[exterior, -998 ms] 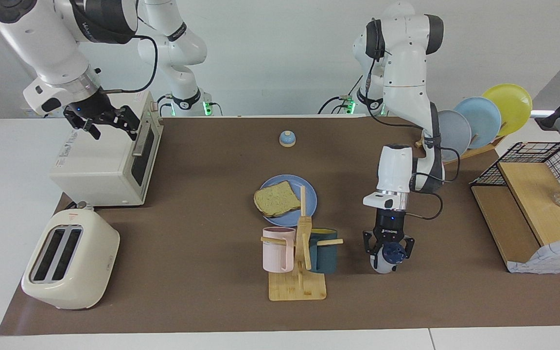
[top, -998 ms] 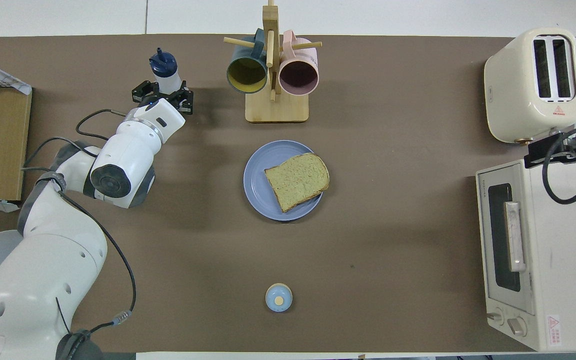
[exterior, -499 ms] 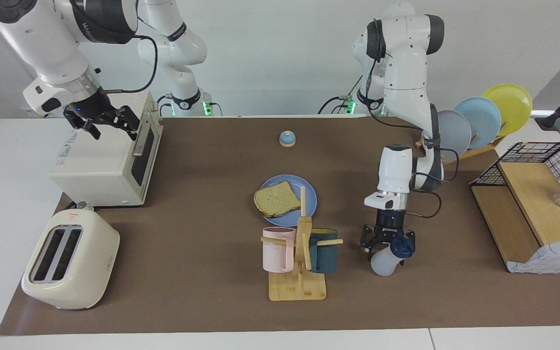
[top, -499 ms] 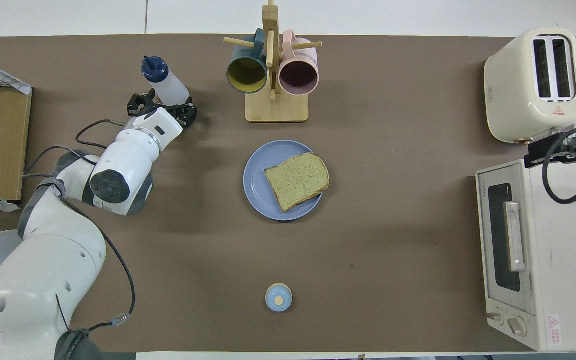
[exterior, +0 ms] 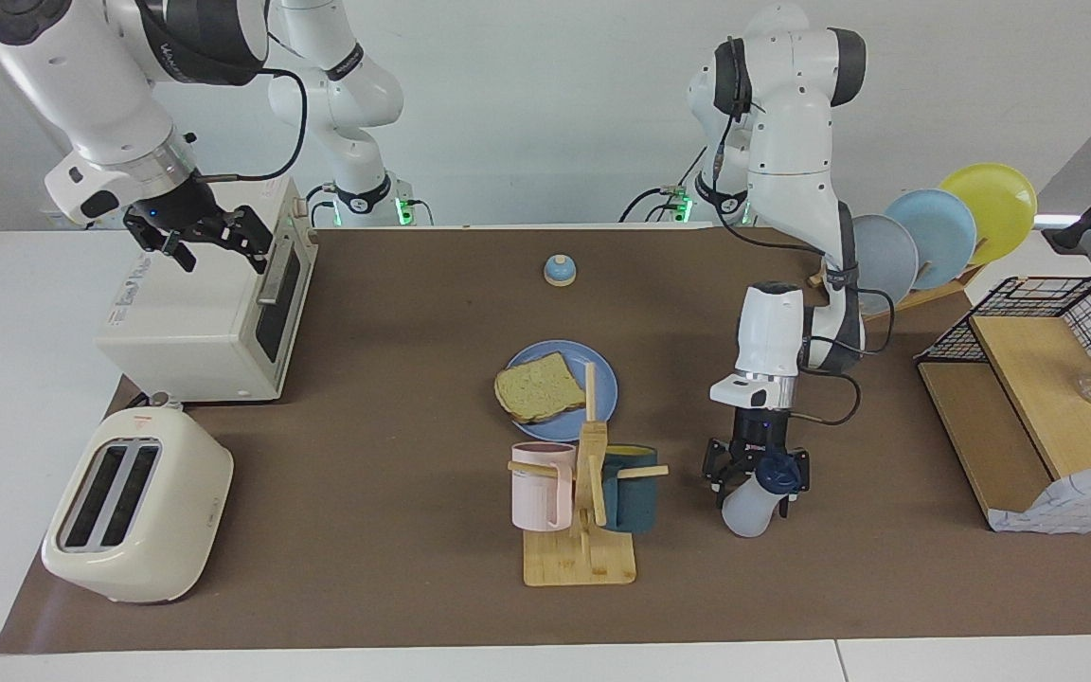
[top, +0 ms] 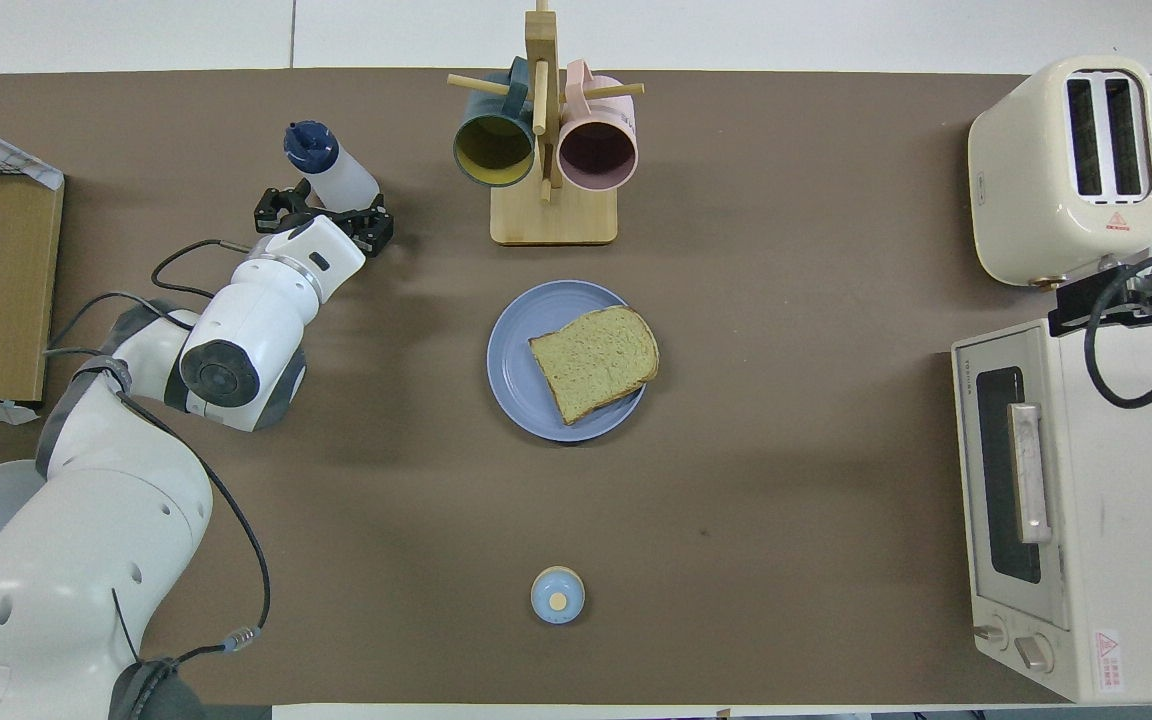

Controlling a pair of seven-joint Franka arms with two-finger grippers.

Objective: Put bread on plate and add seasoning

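While the bread (exterior: 540, 387) lay on the plate (exterior: 602, 377), the left claw (exterior: 758, 471) stood spread around the upright seasoning (exterior: 754, 499) beside the mug rack (exterior: 583, 511); regripping should center low. The right claw (exterior: 207, 238) waited spread over the oven (exterior: 195, 327).

Speckled toast slice (top: 596, 362) flat on round blue plate (top: 516, 375) mid-table, navy-capped whitish bottle (top: 334, 172) upright beside the mugs

We see a bright room with soft, even light from above. Shadows on the brown table (top: 796, 480) are faint and small, like the one under the plate (top: 511, 365). The white wall looks very bright but has no hard glare. Both pictures are sharp, and straight edges stay straight near the sides.
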